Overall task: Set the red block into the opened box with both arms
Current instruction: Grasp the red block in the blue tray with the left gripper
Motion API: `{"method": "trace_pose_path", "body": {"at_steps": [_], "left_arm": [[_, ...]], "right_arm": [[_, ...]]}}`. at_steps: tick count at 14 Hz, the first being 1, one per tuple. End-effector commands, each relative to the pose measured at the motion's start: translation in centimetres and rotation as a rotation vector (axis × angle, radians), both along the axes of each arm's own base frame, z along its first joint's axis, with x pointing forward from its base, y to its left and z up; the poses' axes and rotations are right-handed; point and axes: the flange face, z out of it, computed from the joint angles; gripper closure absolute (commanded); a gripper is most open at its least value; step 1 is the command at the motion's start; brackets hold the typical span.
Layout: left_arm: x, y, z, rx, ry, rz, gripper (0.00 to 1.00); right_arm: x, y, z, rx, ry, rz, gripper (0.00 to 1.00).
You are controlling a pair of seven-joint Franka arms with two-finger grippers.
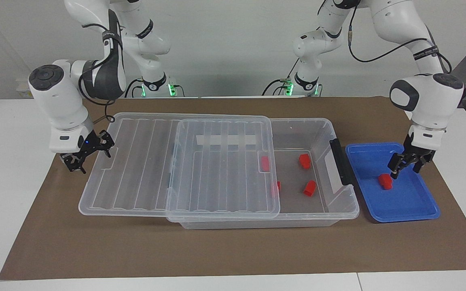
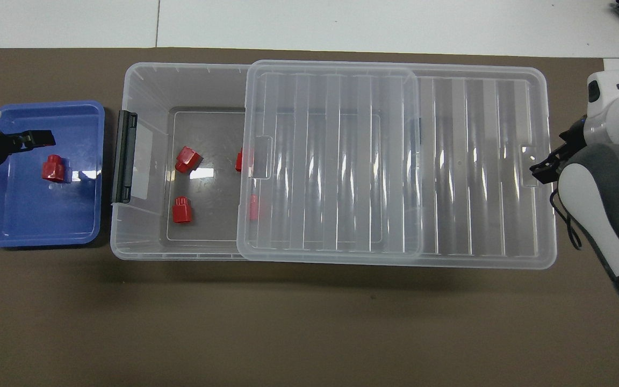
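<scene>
One red block (image 1: 385, 181) (image 2: 52, 168) lies in the blue tray (image 1: 415, 210) at the left arm's end of the table. My left gripper (image 1: 406, 170) hangs open well above the tray, not yet down by this block and not touching it. The clear box (image 1: 340, 210) (image 2: 143, 80) stands mid-table with its ribbed lid (image 1: 217, 169) (image 2: 342, 161) slid toward the right arm's end, so one end is uncovered. Two red blocks (image 1: 305, 161) (image 1: 309, 188) lie in the uncovered part, and two more show at the lid's edge. My right gripper (image 1: 89, 157) is open at the lid's outer end edge.
Brown paper (image 1: 217, 250) covers the table under the box and tray. The box's black handle (image 1: 340, 161) faces the tray, with only a narrow gap between them. The lid overhangs the box at the right arm's end.
</scene>
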Motion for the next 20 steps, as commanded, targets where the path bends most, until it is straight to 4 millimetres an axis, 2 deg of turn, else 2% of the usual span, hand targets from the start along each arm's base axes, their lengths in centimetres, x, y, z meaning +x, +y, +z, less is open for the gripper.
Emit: {"method": "trace_pose_path", "body": {"at_steps": [1,2,4,6,9,10,12,14,19,20], "left_arm": [[-0.8,0.5,-1.8,0.013,0.031,-0.011,0.00],[-0.5,0.8,-2.4,0.019,0.036,-0.037,0.00],[0.0,0.9,-6.5,-0.001,0.079,-0.035,0.00],[-0.2,0.9,-7.9,-0.004,0.080,-0.035,0.00],[-0.4,1.7,-8.5,0.003,0.091,-0.033,0.00],[-0.6,2.5,-8.5,0.041,0.100,-0.053,0.00],[-0.6,2.8,-8.4,0.136,0.130,-0.141,0.00],[-0.7,3.4,-8.5,0.148,0.133,-0.147,0.00],[-0.6,2.4,-9.0,0.144,0.131,-0.162,0.00],[-0.6,2.1,-9.0,0.143,0.130,-0.159,0.04]], "right_arm": [[-1.8,1.0,3.2,0.024,-0.013,-0.160,0.08],[-2.3,2.0,3.9,0.029,-0.016,-0.226,0.08],[-3.3,3.9,5.3,0.033,-0.013,-0.363,0.08],[-4.2,5.4,6.8,0.044,-0.038,-0.500,0.08],[-4.9,6.9,8.4,0.092,-0.049,-0.644,0.07],[-5.1,6.9,9.1,0.100,-0.060,-0.681,0.06],[-5.4,6.6,10.3,0.103,-0.063,-0.727,0.06],[-5.6,6.2,12.1,0.107,-0.073,-0.763,0.05],[-5.6,5.2,16.2,0.117,-0.064,-0.799,0.05],[-5.4,5.2,16.2,0.115,-0.050,-0.808,0.05]]}}
